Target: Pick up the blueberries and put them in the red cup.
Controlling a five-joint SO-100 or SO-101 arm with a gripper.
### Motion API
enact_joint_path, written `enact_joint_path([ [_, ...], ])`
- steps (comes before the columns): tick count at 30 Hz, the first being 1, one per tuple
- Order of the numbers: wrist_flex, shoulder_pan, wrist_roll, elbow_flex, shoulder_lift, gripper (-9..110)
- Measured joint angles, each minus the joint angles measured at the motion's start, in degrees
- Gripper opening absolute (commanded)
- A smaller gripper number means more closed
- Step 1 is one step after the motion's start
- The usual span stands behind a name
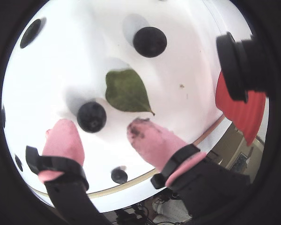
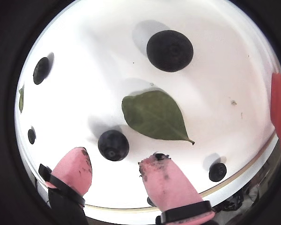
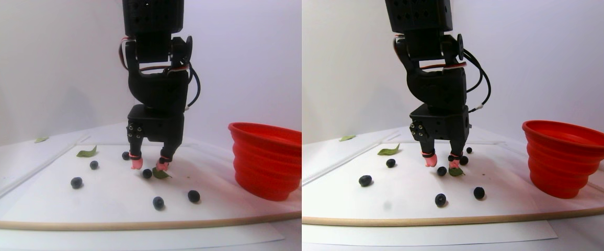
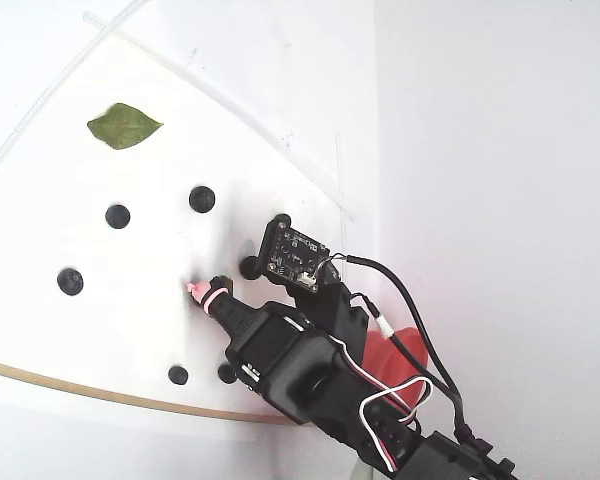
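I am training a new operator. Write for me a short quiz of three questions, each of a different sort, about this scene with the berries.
1. True or false: the end effector is shut on a blueberry.
2. Multiple choice: in a wrist view, what lies directly beyond the blueberry nearest the pink fingertips? A) the red cup B) a green leaf C) a spoon
3. Fill in: in the stereo pair view, the red cup stands to the ___ of the arm.

Key:
1. False. The jaws are open, and the berry sits on the white sheet just ahead of the gap.
2. B, the green leaf.
3. right
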Motion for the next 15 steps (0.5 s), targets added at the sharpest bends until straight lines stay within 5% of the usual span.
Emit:
enact_joint_path([
  [15, -2.5, -0.5, 2.6, -2.0, -3.1, 20],
])
